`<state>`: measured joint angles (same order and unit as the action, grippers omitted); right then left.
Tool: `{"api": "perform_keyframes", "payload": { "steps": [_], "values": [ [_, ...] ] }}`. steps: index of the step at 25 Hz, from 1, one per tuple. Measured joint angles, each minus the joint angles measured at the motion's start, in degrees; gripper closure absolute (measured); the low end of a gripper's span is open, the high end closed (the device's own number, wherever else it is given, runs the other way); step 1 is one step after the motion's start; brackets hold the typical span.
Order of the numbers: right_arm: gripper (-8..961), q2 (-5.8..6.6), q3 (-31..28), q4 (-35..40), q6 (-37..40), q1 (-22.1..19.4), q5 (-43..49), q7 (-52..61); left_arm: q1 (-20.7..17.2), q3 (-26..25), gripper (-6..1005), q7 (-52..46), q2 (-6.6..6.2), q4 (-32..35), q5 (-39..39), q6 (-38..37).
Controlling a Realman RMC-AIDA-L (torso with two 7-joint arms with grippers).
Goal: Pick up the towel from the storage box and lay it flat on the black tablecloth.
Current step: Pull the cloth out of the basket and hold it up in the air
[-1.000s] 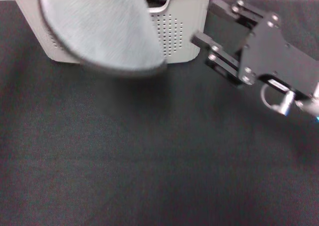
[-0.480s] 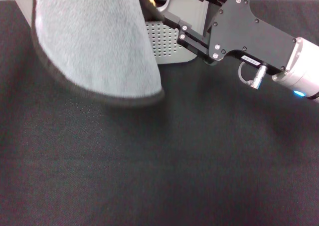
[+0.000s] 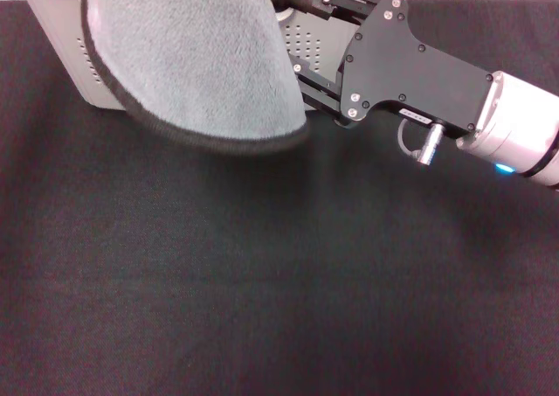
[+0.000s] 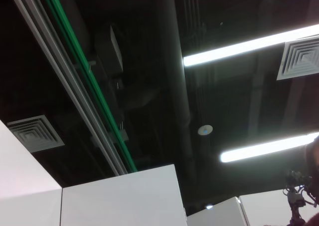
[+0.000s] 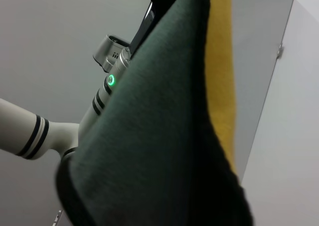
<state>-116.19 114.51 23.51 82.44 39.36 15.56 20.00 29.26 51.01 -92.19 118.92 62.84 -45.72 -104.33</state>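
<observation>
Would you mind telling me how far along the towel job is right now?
Done: the fluffy grey-green towel with black stitched edge is out of the light grey perforated storage box and hangs above it. In hand: the right end effector reaches at its side edge. Left: laying it flat on the black tablecloth.

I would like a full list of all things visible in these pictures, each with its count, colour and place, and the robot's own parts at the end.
towel: one, grey-green face with a black stitched edge, yellow on the other face in the right wrist view; hanging in the air in front of the storage box, above the cloth.
storage box: one, light grey with rows of small holes; at the far edge, mostly hidden behind the towel.
black tablecloth: one, black; spread over the whole work area.
ceiling lights: two bright strips, white; overhead, in the left wrist view.
right gripper: one, black; at the towel's right edge, in front of the box.
left arm: one, white and silver; behind the towel in the right wrist view.
</observation>
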Motion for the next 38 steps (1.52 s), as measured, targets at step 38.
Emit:
{"api": "perform_keyframes", "payload": {
  "steps": [38],
  "values": [
    [787,0.0,0.54,3.97,1.41,-1.33,-0.25,-2.99,-0.3,-0.03,962,0.14,0.08,-0.36,-0.32,-0.08]
  ]
}}
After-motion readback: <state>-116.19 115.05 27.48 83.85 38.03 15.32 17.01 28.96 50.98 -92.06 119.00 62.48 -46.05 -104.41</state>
